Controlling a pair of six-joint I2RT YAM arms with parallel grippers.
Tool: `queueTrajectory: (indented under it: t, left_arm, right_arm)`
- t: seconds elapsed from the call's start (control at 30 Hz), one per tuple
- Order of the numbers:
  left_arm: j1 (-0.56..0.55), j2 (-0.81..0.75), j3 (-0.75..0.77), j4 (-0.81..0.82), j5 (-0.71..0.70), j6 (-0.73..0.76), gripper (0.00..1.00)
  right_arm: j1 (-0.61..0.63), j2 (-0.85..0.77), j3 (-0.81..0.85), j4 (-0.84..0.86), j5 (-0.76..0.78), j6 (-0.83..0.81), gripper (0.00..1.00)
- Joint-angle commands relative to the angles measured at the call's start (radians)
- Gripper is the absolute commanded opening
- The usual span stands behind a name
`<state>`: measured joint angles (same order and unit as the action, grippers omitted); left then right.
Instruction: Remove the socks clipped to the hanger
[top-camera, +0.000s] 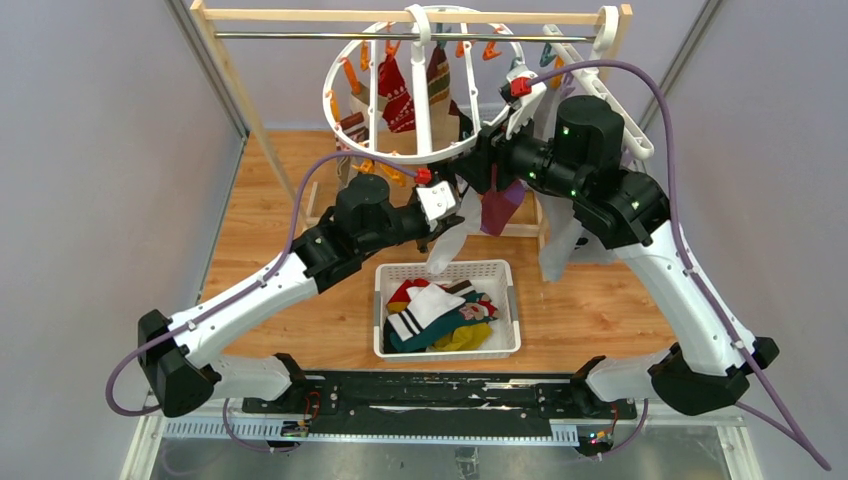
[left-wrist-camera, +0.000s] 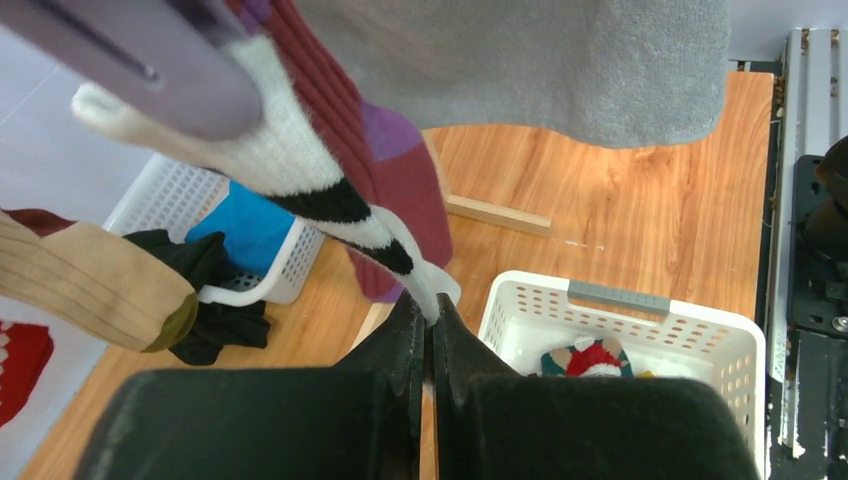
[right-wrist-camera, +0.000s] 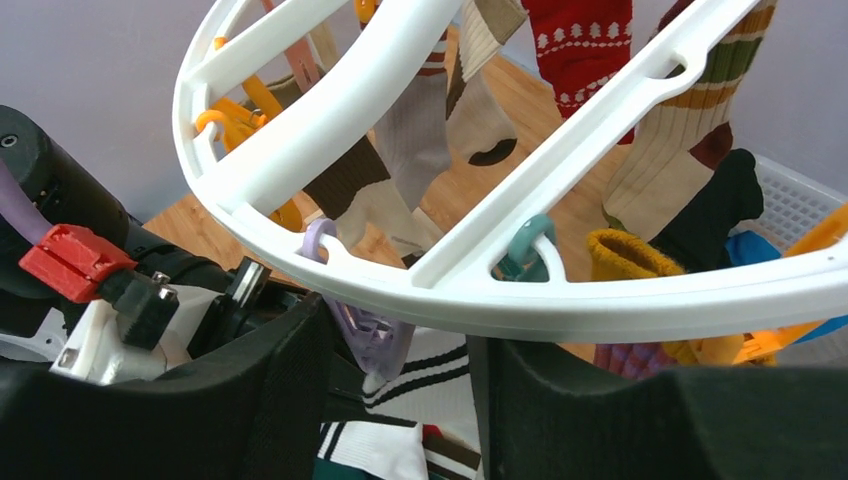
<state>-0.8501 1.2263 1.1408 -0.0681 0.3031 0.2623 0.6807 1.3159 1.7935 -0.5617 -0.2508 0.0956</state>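
Left wrist view shows the left gripper (left-wrist-camera: 430, 308) pressed together on the leg of a white, black-striped sock (left-wrist-camera: 300, 170), holding it taut, probably so it comes away in hand rather than dropping loose once it is freed. In the right wrist view the right gripper (right-wrist-camera: 400, 372) stands spread on either side of the purple clip (right-wrist-camera: 370, 335) that holds this sock to the hanger (right-wrist-camera: 620, 300), apparently lined up to squeeze the clip open; a gap shows beside one finger, so it is not yet pinching. The other socks (right-wrist-camera: 580, 45) hang clipped to the ring above the table (top-camera: 600, 300), and a white basket (top-camera: 448, 268) of loose socks sits right under the held one.
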Motion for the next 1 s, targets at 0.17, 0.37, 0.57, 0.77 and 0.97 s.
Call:
queueTrajectory:
  t: [0.17, 0.37, 0.57, 0.77, 0.97]
  left_arm:
    - [-0.029, 0.024, 0.038, -0.035, -0.052, 0.031, 0.00]
    - [-0.029, 0.011, 0.014, -0.022, -0.056, 0.034, 0.00]
    - [-0.029, -0.017, -0.034, -0.004, -0.042, 0.056, 0.00]
    - [-0.029, -0.066, -0.094, -0.087, 0.033, 0.205, 0.02]
    - [-0.029, -0.104, -0.117, -0.288, 0.080, 0.434, 0.07]
  right_arm:
    - [0.039, 0.032, 0.063, -0.015, 0.064, 0.011, 0.33]
    - [0.039, 0.024, 0.068, -0.024, 0.096, -0.013, 0.08]
    - [0.039, 0.011, 0.060, -0.022, 0.102, -0.052, 0.00]
    - [0.038, -0.039, -0.023, 0.024, 0.066, -0.125, 0.17]
    - [0.033, -0.114, -0.148, 0.043, 0.032, -0.234, 0.51]
